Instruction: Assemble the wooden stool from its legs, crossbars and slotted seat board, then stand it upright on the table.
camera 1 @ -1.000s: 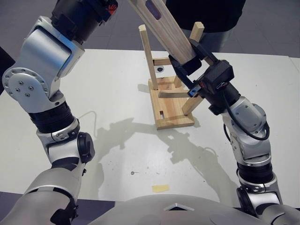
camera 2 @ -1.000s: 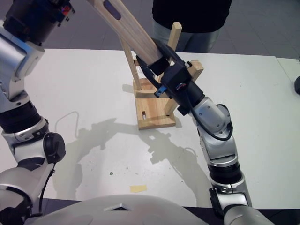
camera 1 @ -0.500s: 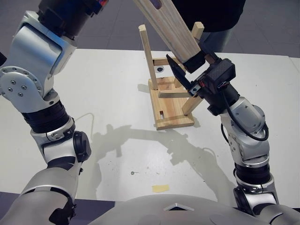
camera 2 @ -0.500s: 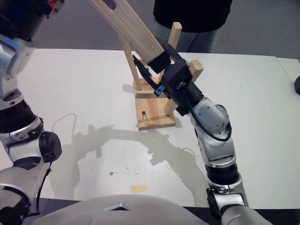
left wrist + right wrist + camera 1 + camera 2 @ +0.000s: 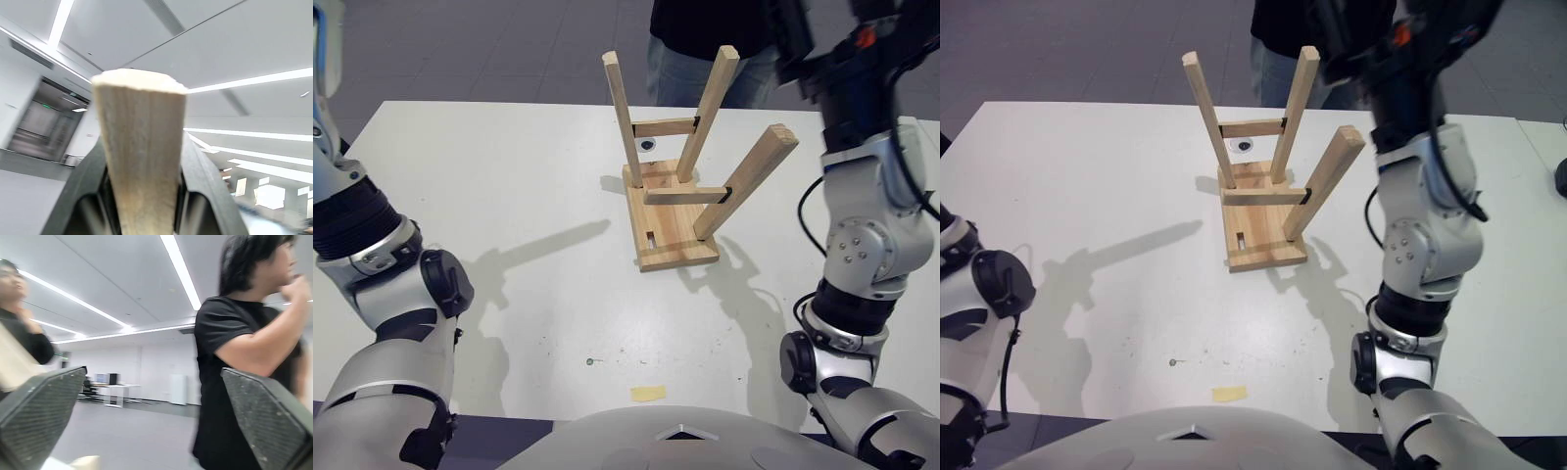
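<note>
My left gripper (image 5: 142, 205) pinches a leg (image 5: 139, 132), my right gripper (image 5: 151, 406) is spread wide, and the stool (image 5: 671, 240) sits upturned on the table (image 5: 509, 186).

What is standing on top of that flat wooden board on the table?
Three legs rise from the seat board, leaning, linked by two crossbars. One small slot near its front is empty. The board's underside against the table is covered.

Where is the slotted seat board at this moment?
In the left eye view the seat board lies flat near the middle of the table, three legs rising from it.
</note>
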Robot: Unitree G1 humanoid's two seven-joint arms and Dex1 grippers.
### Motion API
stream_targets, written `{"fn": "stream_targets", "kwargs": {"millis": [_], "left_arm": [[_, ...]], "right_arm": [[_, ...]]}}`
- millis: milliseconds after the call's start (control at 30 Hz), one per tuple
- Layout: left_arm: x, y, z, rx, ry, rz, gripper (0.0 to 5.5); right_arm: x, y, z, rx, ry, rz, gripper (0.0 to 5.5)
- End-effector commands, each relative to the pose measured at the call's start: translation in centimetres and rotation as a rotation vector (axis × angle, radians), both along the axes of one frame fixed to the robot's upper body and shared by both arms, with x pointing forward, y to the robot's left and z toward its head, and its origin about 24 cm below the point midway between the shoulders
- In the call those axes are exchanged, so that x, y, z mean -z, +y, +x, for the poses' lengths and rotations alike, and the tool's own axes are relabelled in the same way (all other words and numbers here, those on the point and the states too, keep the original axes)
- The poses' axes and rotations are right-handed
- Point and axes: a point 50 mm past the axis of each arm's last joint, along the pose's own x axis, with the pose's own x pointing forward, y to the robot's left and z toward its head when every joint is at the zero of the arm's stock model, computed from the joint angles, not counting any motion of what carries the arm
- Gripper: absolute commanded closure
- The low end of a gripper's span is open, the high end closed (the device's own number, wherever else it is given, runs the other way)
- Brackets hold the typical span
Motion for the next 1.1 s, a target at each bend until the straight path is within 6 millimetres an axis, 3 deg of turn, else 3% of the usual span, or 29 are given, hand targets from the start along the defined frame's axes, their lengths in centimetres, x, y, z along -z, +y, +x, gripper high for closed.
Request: {"fn": "stream_targets", "kwargs": {"millis": [33, 167, 267, 367, 567, 733, 833, 967, 1100], "left_arm": [[1.3, 0.2, 0.9, -0.181, 0.049, 0.199, 4.48], [4.2, 0.3, 1.7, -0.300, 0.123, 0.374, 4.48], [6.4, -0.4, 1.9, -0.287, 0.175, 0.418, 4.48], [7.9, -0.9, 2.2, -0.263, 0.212, 0.427, 4.48], [9.0, -1.0, 2.9, -0.251, 0.244, 0.438, 4.48], [9.8, -0.9, 3.0, -0.233, 0.258, 0.470, 4.48], [10.4, -0.5, 3.1, -0.232, 0.283, 0.477, 4.48], [10.9, -1.1, 2.8, -0.142, 0.276, 0.477, 4.48], [11.6, -1.5, 2.6, -0.073, 0.293, 0.506, 4.48]], "right_arm": [[3.8, -4.5, 0.8, 0.273, 0.196, -0.079, 0.10], [8.2, -4.5, -0.5, 0.285, 0.360, -0.155, 0.10], [9.6, -3.1, -1.5, 0.219, 0.416, -0.156, 0.10], [9.5, -0.9, -2.3, 0.084, 0.403, -0.133, 0.10], [8.1, 2.7, -4.4, -0.291, 0.374, -0.096, 0.10], [5.7, 0.7, -4.0, -0.374, 0.320, 0.014, 0.10], [3.8, 0.7, -4.9, -0.581, 0.271, 0.075, 0.10], [5.0, 1.7, -6.4, -0.806, 0.381, -0.096, 0.10], [7.1, 2.3, -6.6, -0.876, 0.483, -0.353, 0.42]]}}
